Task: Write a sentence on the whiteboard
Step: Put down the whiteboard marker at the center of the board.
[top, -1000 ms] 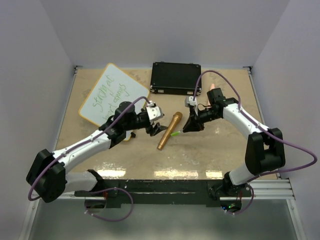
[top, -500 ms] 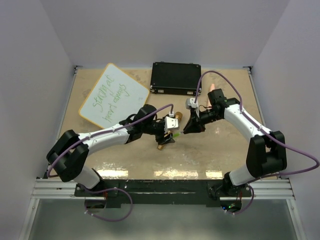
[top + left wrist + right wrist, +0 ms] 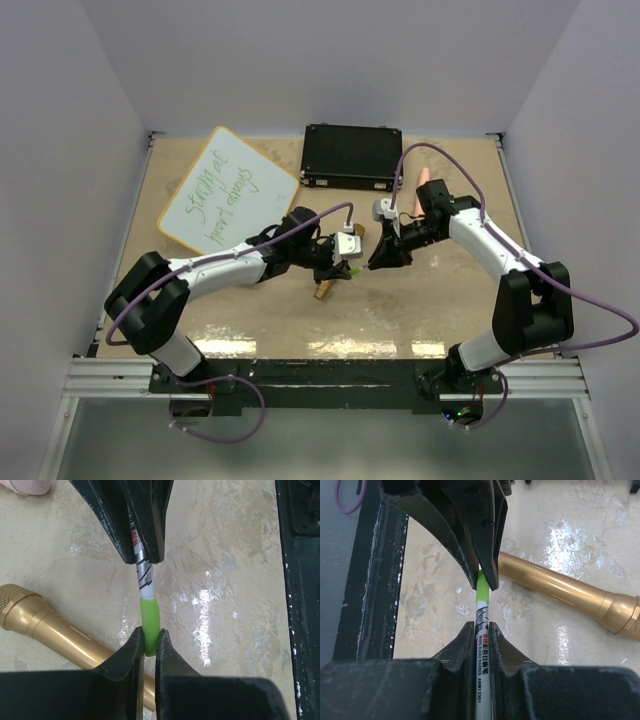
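Observation:
The whiteboard [image 3: 228, 190] lies tilted at the back left of the table. The sentence [image 3: 222, 200] runs across it as two lines of green lettering. In mid-table my two grippers meet nose to nose on a whiteboard marker [image 3: 481, 645]. My right gripper [image 3: 481, 627] is shut on its white printed barrel [image 3: 145, 577]. My left gripper [image 3: 150, 642] is shut on its green cap [image 3: 150, 620], which sits on the end of the barrel. The marker hangs level well above the table. From above, the left gripper [image 3: 345, 262] and the right gripper [image 3: 378, 260] almost touch.
A gold microphone [image 3: 323, 291] lies on the table under my left gripper and shows beside the marker [image 3: 50, 630]. A black case [image 3: 352, 155] lies at the back centre. A small pink object [image 3: 424, 183] sits behind my right arm.
My left arm swung right, over the microphone, up to the marker, and its jaws closed on the green cap. My right gripper kept its hold and barely moved.

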Tool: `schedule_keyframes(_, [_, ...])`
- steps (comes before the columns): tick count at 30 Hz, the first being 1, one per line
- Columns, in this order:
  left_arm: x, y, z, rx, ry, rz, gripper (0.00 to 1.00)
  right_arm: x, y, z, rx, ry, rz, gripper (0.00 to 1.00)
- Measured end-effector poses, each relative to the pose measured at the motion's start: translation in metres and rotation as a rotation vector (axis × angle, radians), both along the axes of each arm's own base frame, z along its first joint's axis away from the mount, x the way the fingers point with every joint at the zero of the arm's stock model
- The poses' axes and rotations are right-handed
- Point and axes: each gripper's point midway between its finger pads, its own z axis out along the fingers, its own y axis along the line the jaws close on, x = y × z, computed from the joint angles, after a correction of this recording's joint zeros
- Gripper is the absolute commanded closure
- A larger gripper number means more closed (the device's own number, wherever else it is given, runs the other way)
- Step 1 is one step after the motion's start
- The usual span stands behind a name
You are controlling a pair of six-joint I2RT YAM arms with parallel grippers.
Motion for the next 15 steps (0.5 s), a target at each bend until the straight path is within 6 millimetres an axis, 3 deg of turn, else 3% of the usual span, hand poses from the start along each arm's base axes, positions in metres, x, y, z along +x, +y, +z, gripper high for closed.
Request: schedule_keyframes(15, [-0.002, -0.01, 0.008, -0.077, 0.239, 0.118, 1.0, 0.004, -0.002, 0.003, 0.002, 0.003, -0.017, 1.0])
